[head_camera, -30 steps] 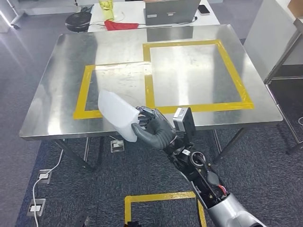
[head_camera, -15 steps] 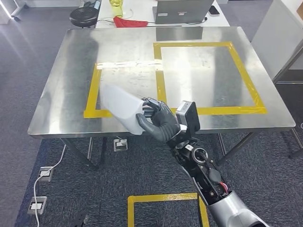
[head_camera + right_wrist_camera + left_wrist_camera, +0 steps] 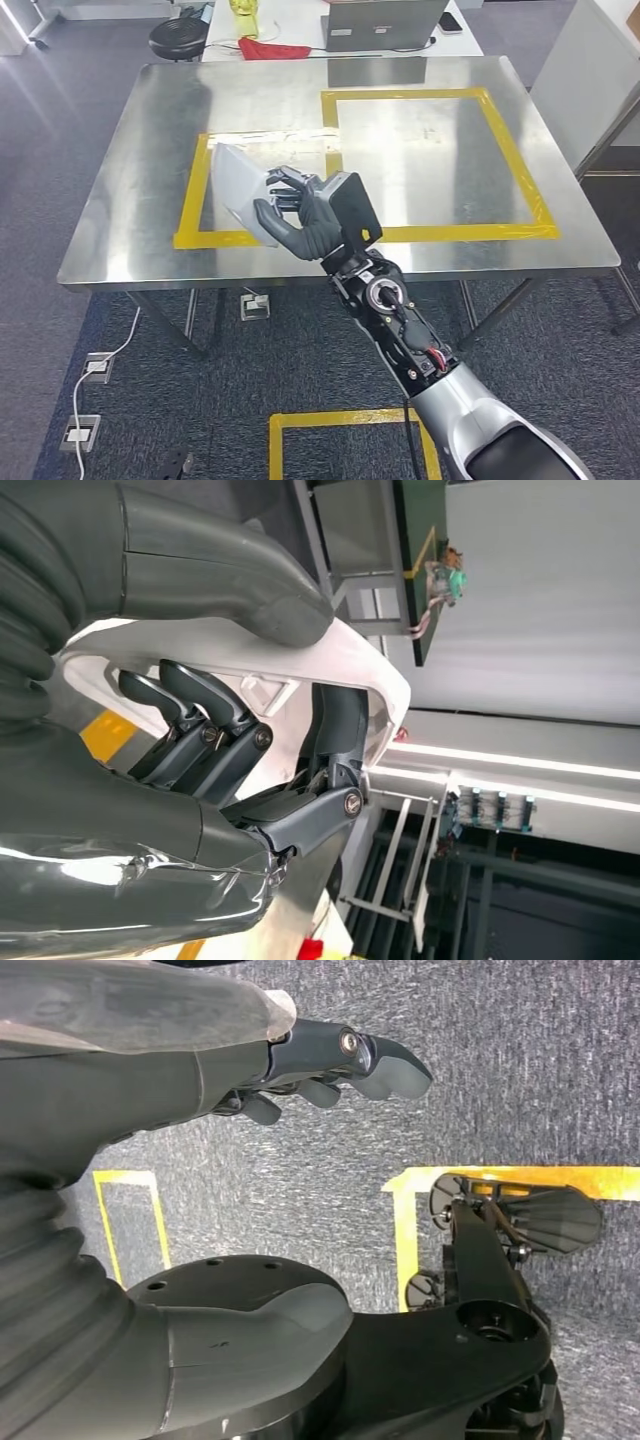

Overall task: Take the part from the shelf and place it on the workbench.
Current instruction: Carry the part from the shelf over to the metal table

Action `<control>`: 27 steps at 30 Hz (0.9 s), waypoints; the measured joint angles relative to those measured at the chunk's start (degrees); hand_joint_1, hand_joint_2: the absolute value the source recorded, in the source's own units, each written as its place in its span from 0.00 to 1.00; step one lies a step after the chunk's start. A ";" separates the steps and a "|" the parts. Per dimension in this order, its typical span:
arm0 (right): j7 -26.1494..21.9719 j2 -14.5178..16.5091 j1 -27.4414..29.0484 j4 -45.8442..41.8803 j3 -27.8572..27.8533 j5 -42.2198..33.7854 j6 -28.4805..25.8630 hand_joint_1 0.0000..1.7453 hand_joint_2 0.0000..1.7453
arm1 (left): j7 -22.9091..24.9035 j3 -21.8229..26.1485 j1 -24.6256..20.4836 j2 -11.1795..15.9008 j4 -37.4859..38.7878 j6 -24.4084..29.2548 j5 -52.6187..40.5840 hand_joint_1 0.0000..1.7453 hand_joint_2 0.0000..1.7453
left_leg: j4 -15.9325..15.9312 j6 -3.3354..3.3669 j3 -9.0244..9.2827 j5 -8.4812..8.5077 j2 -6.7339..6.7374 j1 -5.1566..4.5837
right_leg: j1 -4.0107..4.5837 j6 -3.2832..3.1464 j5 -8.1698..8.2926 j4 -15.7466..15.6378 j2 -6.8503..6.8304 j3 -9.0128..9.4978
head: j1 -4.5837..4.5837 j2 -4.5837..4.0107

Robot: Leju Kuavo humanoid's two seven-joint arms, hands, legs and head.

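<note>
White moulded plastic part (image 3: 240, 190): gripped by the right hand (image 3: 302, 215), thumb under one face, fingers (image 3: 200, 735) curled across the other, held over the left yellow-taped square (image 3: 192, 195) of the shiny steel bench (image 3: 113, 200). Left hand (image 3: 332, 1060): hung above grey carpet, fingers loosely extended, holding nothing.

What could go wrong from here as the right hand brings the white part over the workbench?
The right hand grips the white part by one end, so the free end could tilt or slip from the fingers. The part sits over the yellow tape of the left square, so it may land across the line. Released while above the workbench, it could skid on the smooth metal.
</note>
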 joint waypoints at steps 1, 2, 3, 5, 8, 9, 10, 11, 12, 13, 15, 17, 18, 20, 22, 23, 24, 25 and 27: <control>0.05 0.22 -0.32 0.38 0.11 0.39 -0.47 1.00 1.00 | 0.05 -0.10 0.00 -0.02 0.00 -0.02 -0.01 0.00 1.00 | -0.04 -0.01 0.03 0.01 0.00 0.00 | 0.00 0.00 0.00 0.00 0.00 0.00 | 0.00 0.00; 0.10 0.39 -0.65 0.76 0.22 0.68 -0.87 1.00 1.00 | 0.10 -0.22 0.00 -0.02 0.00 -0.03 -0.01 0.00 1.00 | -0.08 -0.02 0.05 0.02 0.00 0.00 | 0.00 0.00 0.00 0.00 0.00 0.00 | 0.00 0.00; 0.16 0.59 -1.02 1.22 0.35 0.91 -1.18 1.00 1.00 | 0.17 -0.39 0.00 -0.03 0.00 -0.03 -0.02 0.00 1.00 | -0.11 -0.04 0.06 0.03 0.00 0.00 | 0.00 0.00 0.00 0.00 0.00 0.00 | 0.00 0.00; 0.31 0.98 -1.79 2.22 0.69 1.30 -1.65 1.00 1.00 | 0.27 -0.68 -0.01 -0.04 0.00 -0.04 -0.03 0.00 1.00 | -0.17 -0.07 0.08 0.05 0.01 0.00 | 0.00 -0.01 0.00 0.01 0.00 -0.02 | 0.00 0.00; 0.86 1.60 -2.62 3.42 1.38 2.67 -2.71 1.00 1.00 | 0.27 -0.84 -0.02 -0.06 0.00 -0.08 0.01 0.00 1.00 | -0.24 -0.08 0.11 0.06 0.02 0.00 | 0.00 -0.01 0.00 0.01 0.00 -0.02 | 0.01 0.00; 1.09 1.85 -2.80 3.70 1.61 3.23 -3.18 1.00 1.00 | 0.15 -0.86 -0.02 -0.07 0.00 -0.15 0.05 0.00 1.00 | -0.25 -0.08 0.11 0.06 0.02 0.00 | 0.00 -0.01 -0.01 0.01 0.00 -0.02 | 0.01 0.00; 1.30 2.11 -2.97 3.97 1.86 3.73 -3.65 1.00 1.00 | -0.08 -0.88 -0.02 -0.07 0.00 -0.26 0.10 0.00 1.00 | -0.26 -0.08 0.11 0.06 0.02 0.00 | 0.00 -0.02 -0.01 0.01 0.00 -0.02 | 0.02 0.00; 1.49 2.40 -3.16 4.21 2.14 4.13 -4.04 1.00 1.00 | -0.37 -0.92 -0.02 -0.08 0.00 -0.38 0.15 0.00 1.00 | -0.27 -0.08 0.12 0.06 0.02 0.00 | 0.00 -0.02 -0.01 0.01 0.00 -0.03 | 0.02 0.00; 1.62 2.66 -3.37 4.45 2.45 4.39 -4.30 1.00 1.00 | -0.67 -0.98 -0.02 -0.08 0.00 -0.50 0.19 0.00 1.00 | -0.28 -0.09 0.13 0.06 0.02 0.00 | 0.00 -0.03 -0.01 0.01 0.00 -0.03 | 0.02 0.00; 1.70 2.90 -3.56 4.67 2.75 4.56 -4.44 1.00 1.00 | -0.93 -1.04 -0.03 -0.08 0.00 -0.57 0.21 0.00 1.00 | -0.24 -0.07 0.13 0.05 0.02 -0.02 | -0.03 -0.02 -0.01 -0.01 0.00 -0.03 | 0.02 0.00; 1.75 3.27 -3.77 5.06 3.24 4.70 -4.51 1.00 1.00 | -1.21 -1.13 -0.04 -0.08 0.00 -0.62 0.26 0.00 1.00 | -0.14 -0.01 0.13 0.00 0.02 -0.06 | -0.14 0.00 -0.02 -0.05 0.00 0.00 | 0.02 0.00; 1.76 3.56 -3.83 5.44 3.63 4.73 -4.54 1.00 1.00 | -1.26 -1.15 -0.03 -0.08 0.00 -0.63 0.42 0.00 1.00 | -0.03 0.08 0.11 -0.08 0.02 -0.09 | -0.25 0.03 -0.04 -0.07 0.00 0.03 | 0.02 0.00; 1.77 3.70 -3.84 5.63 3.86 4.74 -4.54 1.00 1.00 | -1.26 -1.16 -0.03 -0.08 0.00 -0.63 0.55 0.00 1.00 | 0.02 0.15 0.10 -0.13 0.02 -0.11 | -0.27 0.05 -0.05 -0.07 0.00 0.04 | 0.02 0.00; 1.80 4.01 -3.87 5.96 4.29 4.74 -4.45 1.00 1.00 | -1.24 -1.16 -0.03 -0.08 0.00 -0.61 0.83 0.00 1.00 | 0.15 0.33 0.07 -0.26 0.03 -0.21 | -0.38 0.17 -0.09 -0.09 0.00 0.07 | 0.02 0.00; 1.86 4.25 -3.88 6.12 4.57 4.74 -4.37 1.00 1.00 | -1.15 -1.17 -0.02 -0.08 0.00 -0.52 0.98 0.00 1.00 | 0.19 0.50 0.08 -0.33 0.04 -0.34 | -0.51 0.38 -0.14 -0.09 0.00 0.12 | 0.02 0.00; 1.89 4.33 -3.88 6.15 4.65 4.73 -4.36 1.00 1.00 | -1.11 -1.17 -0.02 -0.10 0.00 -0.43 1.01 0.00 1.00 | 0.13 0.47 0.09 -0.29 0.05 -0.31 | -0.49 0.28 -0.16 -0.01 0.02 0.12 | 0.04 0.00; 1.93 4.37 -3.88 6.18 4.74 4.73 -4.36 1.00 1.00 | -1.09 -1.17 -0.01 -0.12 0.00 -0.28 1.05 0.00 1.00 | 0.05 0.41 0.09 -0.23 0.05 -0.26 | -0.46 0.13 -0.17 0.06 0.02 0.12 | 0.11 0.00; 1.97 4.39 -3.88 6.22 4.80 4.73 -4.36 1.00 1.00 | -1.08 -1.17 -0.01 -0.14 0.00 -0.12 1.10 0.00 1.00 | -0.02 0.34 0.10 -0.17 0.04 -0.22 | -0.43 -0.04 -0.20 0.14 0.02 0.12 | 0.19 0.00; 2.05 4.39 -3.88 6.34 4.92 4.74 -4.36 1.00 1.00 | -1.06 -1.17 0.00 -0.15 0.00 0.11 1.22 0.00 1.00 | -0.03 0.30 0.10 -0.16 0.03 -0.22 | -0.43 -0.22 -0.20 0.12 0.01 0.14 | 0.34 0.00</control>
